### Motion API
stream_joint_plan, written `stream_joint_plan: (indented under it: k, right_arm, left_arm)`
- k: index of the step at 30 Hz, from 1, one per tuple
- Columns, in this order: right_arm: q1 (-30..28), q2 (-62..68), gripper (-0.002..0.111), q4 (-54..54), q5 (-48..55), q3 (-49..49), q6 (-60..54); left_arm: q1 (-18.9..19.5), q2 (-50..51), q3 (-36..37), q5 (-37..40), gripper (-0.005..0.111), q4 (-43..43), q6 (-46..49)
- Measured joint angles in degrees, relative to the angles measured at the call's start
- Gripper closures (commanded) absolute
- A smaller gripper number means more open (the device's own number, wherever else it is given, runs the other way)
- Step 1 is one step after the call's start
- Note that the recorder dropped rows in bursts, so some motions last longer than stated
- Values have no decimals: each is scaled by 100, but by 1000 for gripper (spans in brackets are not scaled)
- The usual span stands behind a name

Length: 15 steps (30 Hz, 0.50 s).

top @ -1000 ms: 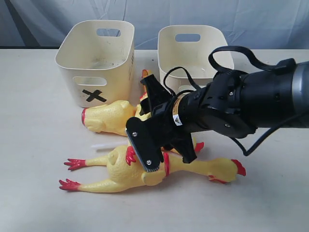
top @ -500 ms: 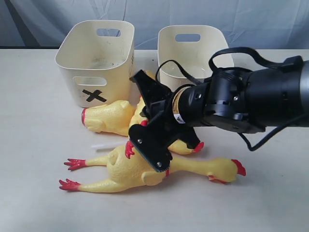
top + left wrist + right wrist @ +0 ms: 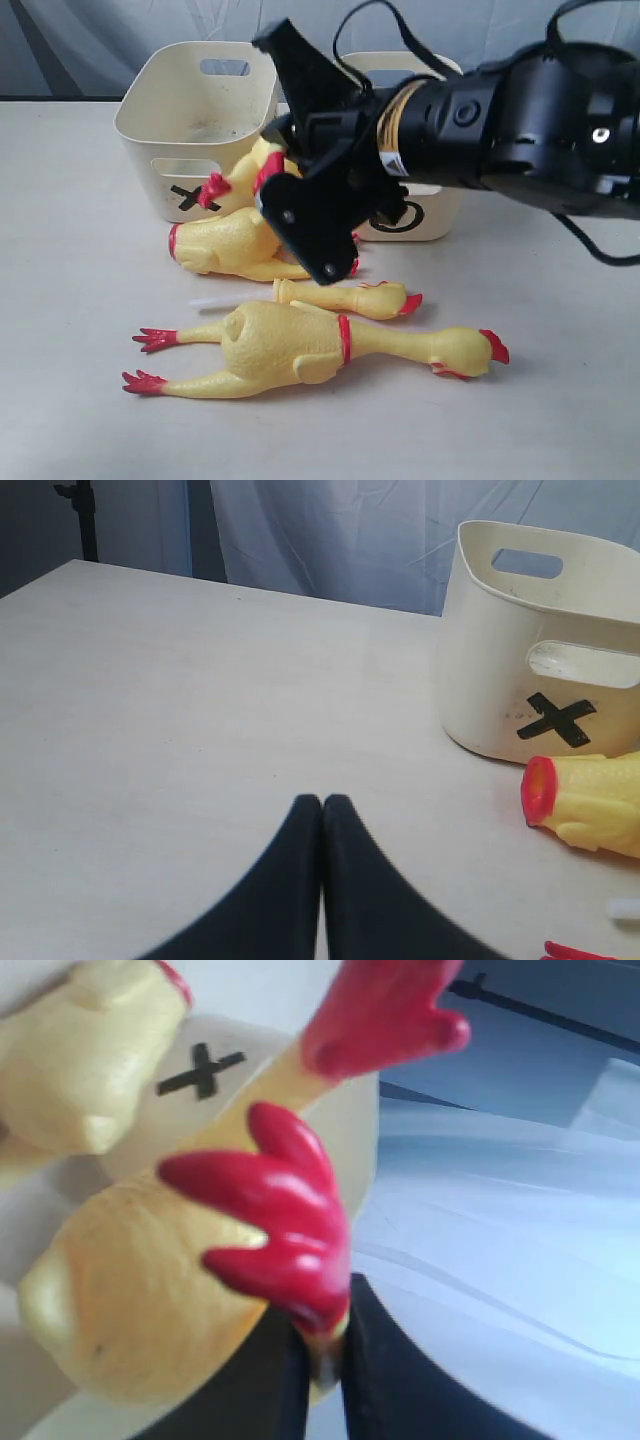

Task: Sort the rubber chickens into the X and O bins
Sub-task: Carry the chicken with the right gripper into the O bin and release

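Observation:
My right gripper [image 3: 272, 190] is shut on the leg of a whole rubber chicken [image 3: 243, 177] and holds it in the air in front of the X bin [image 3: 190, 125]. In the right wrist view its red foot [image 3: 285, 1210] sits just past my gripper [image 3: 322, 1355], with the yellow body [image 3: 130, 1300] beside it. The headless body [image 3: 225, 245], the head-and-neck piece [image 3: 345, 297] and another whole chicken [image 3: 300, 345] lie on the table. My arm hides much of the O bin [image 3: 405, 218]. My left gripper [image 3: 322, 802] is shut and empty, short of the X bin [image 3: 520, 670].
A thin white stick [image 3: 215, 300] lies on the table between the headless body and the whole chicken. A blue-grey curtain [image 3: 100, 40] hangs behind the bins. The left wrist view also shows the headless body [image 3: 590, 800].
My right gripper has risen off the table with a chicken held by its leg, moving up and back toward the X bin. The O mark has come into sight.

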Motion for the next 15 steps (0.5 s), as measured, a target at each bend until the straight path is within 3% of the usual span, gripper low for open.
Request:
stream_joint_plan:
  k: [5,10,15]
  right_arm:
    - [0,-94,109,48,-68,-666,16]
    - [-54,-116,109,760,20,-1308,101]
    - [-509,-221,109,1421,311,-1671,1201]
  left_arm:
    - [0,0,0,0,107,0,0]
    - [0,0,0,0,107,0,0]
    - [0,0,0,0,107,0,0]
